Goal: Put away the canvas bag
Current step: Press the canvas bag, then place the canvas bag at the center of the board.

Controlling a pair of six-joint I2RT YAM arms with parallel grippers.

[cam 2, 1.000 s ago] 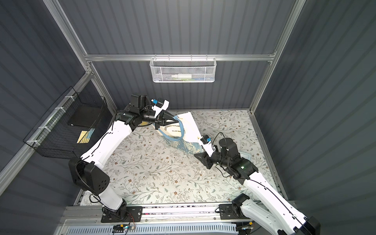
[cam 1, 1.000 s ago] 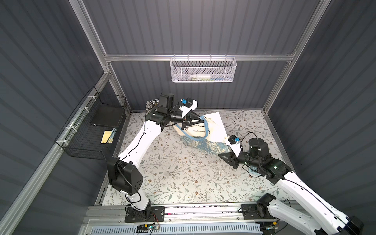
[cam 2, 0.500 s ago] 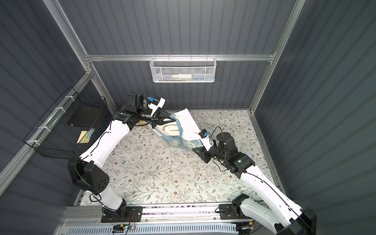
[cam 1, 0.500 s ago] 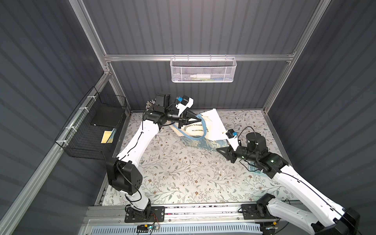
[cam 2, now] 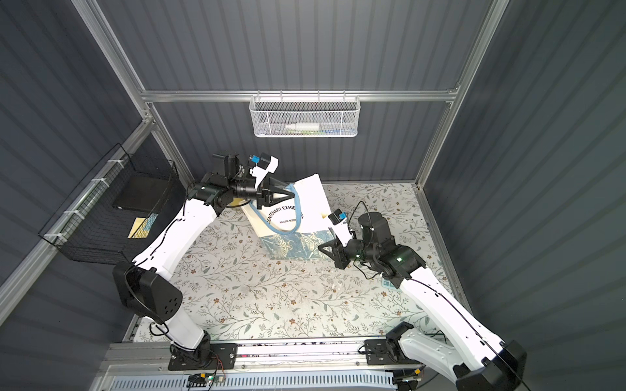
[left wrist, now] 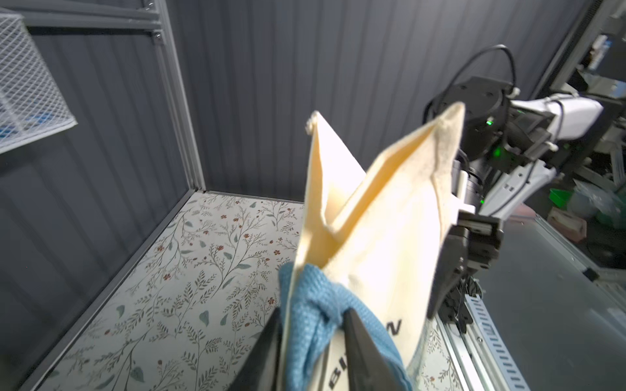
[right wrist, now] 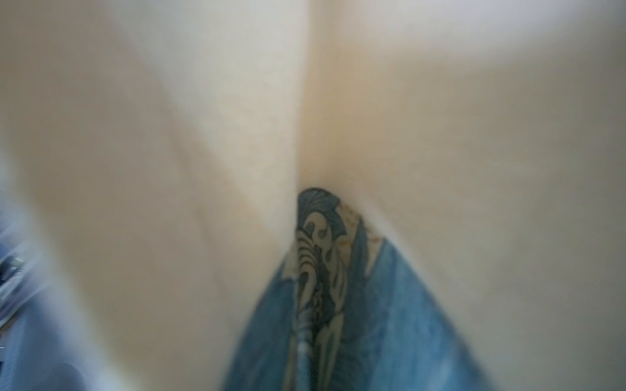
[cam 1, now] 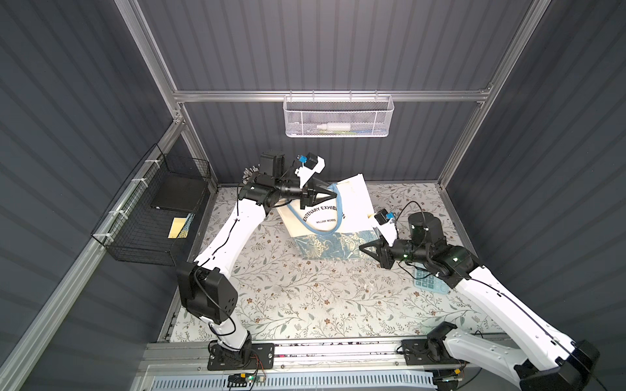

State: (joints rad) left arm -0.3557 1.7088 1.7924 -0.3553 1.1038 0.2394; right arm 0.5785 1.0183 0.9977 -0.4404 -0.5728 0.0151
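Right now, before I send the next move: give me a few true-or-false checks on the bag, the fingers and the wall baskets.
1. The blue handle lies between the left fingers. True.
2. The bag is inside the black wire basket. False: the bag is out over the table, between the arms, outside the black wire basket.
3. The right fingers are closed on the bag's floral bottom band. True.
4. The white mesh basket is empty. False: a bottle lies in the white mesh basket.
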